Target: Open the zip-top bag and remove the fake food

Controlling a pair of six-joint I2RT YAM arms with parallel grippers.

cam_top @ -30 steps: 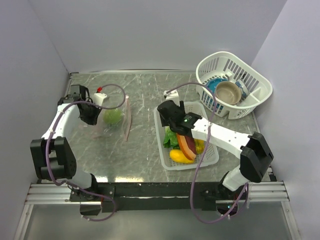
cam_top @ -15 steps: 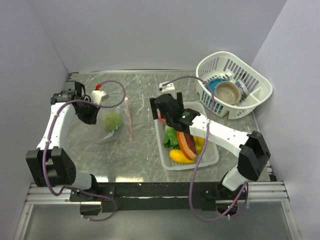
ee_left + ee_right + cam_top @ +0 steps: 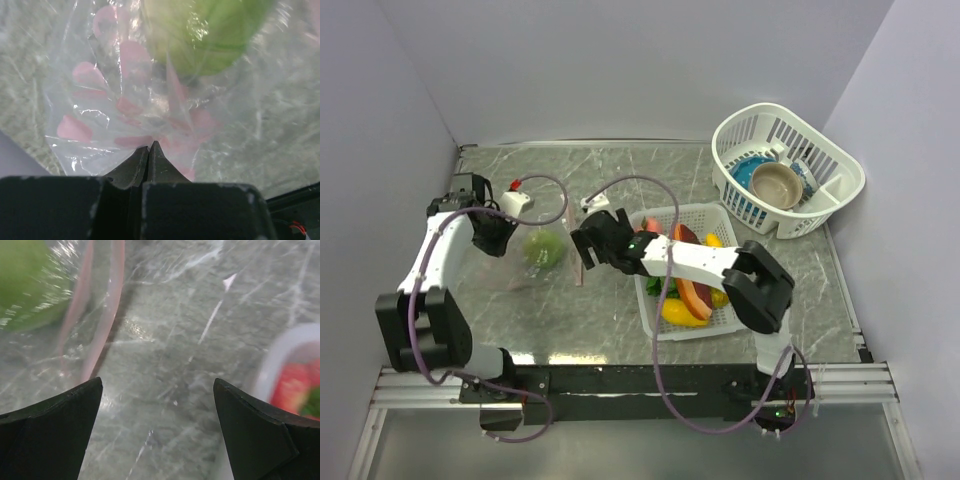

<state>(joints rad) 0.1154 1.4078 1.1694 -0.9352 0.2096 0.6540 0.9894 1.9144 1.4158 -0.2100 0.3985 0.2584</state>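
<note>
**A:** From above, where do you find the zip-top bag (image 3: 525,265)?

**B:** You find it lying on the table (image 3: 620,180), left of the perforated tray (image 3: 700,333). Green lettuce (image 3: 545,248) is inside it, and other fake food (image 3: 688,285) lies in the tray. Your left gripper (image 3: 500,240) is at the bag's left edge. Your right gripper (image 3: 582,250) is just beside the pink zip strip (image 3: 577,272).

**A:** And your left wrist view?

**B:** There the fingers (image 3: 132,167) are pressed together and pinch the clear plastic.

**A:** And the right wrist?

**B:** Its fingers (image 3: 50,425) are spread wide above the table and hold nothing. You see the zip strip at upper left.
</note>
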